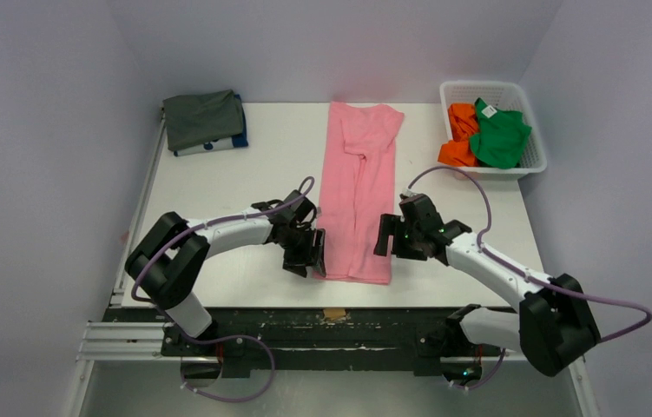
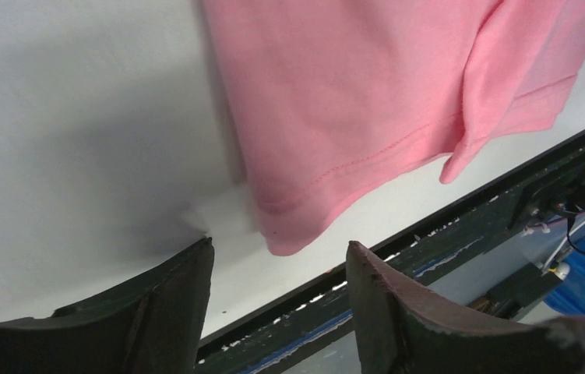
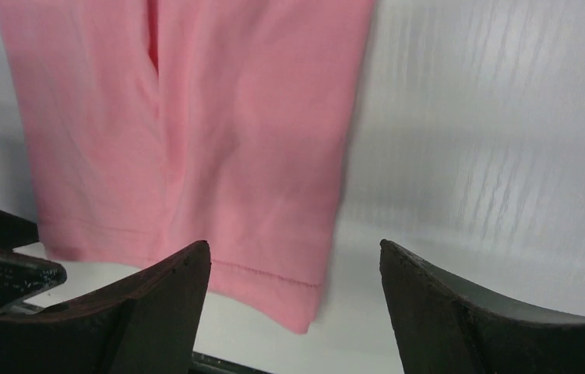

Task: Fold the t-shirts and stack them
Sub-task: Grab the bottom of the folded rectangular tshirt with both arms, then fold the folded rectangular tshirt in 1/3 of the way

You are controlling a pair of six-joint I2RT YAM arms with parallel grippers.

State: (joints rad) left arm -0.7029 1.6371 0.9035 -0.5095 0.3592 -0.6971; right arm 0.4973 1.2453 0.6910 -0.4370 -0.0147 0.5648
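Note:
The pink t-shirt lies flat as a long narrow strip down the middle of the white table, sides folded in. My left gripper is open and empty just left of its near hem. My right gripper is open and empty just right of that hem. The left wrist view shows the near left corner of the pink shirt ahead of the open jaws. The right wrist view shows the near right corner of the pink shirt. A dark grey shirt lies folded on a blue one at the far left. Orange and green shirts lie crumpled in the basket.
The white lattice basket stands at the far right corner. The table's near edge and dark metal rail run just behind both grippers. Walls close in the table on three sides.

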